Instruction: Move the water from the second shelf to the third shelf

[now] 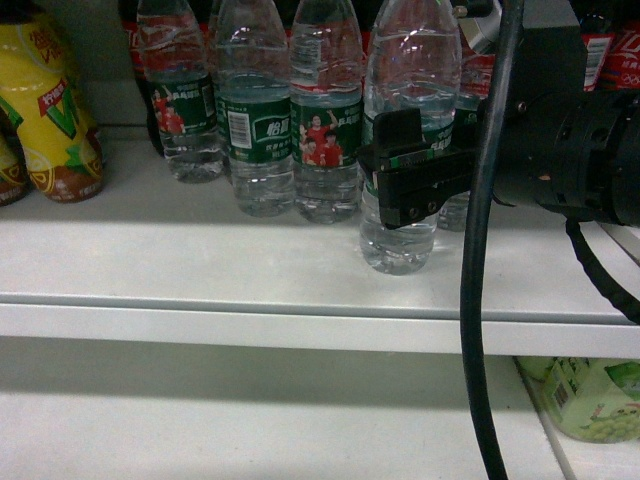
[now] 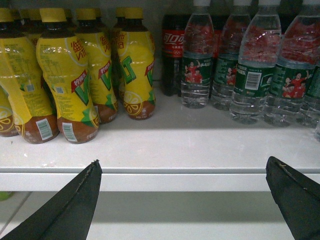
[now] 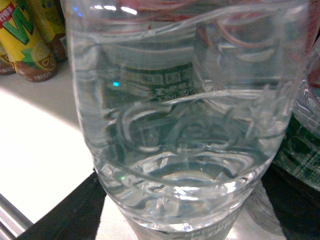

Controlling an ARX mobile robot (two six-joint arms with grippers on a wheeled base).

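The right end effector [image 1: 405,185] is clamped around the label band of the front water bottle [image 1: 405,120], which stands forward of its row near the shelf [image 1: 200,290] edge, apparently just lifted, though contact underneath is hard to judge. Gripping mid-body keeps it upright for carrying. The left end effector [image 2: 182,200] hangs open, empty, before the lemon tea bottles [image 2: 95,75].

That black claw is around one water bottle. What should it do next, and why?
Probably lift the water bottle slightly and draw it toward the shelf edge. The right end effector appears clamped on its label band, the base is at or just above the shelf, and neighbouring bottles crowd its left.
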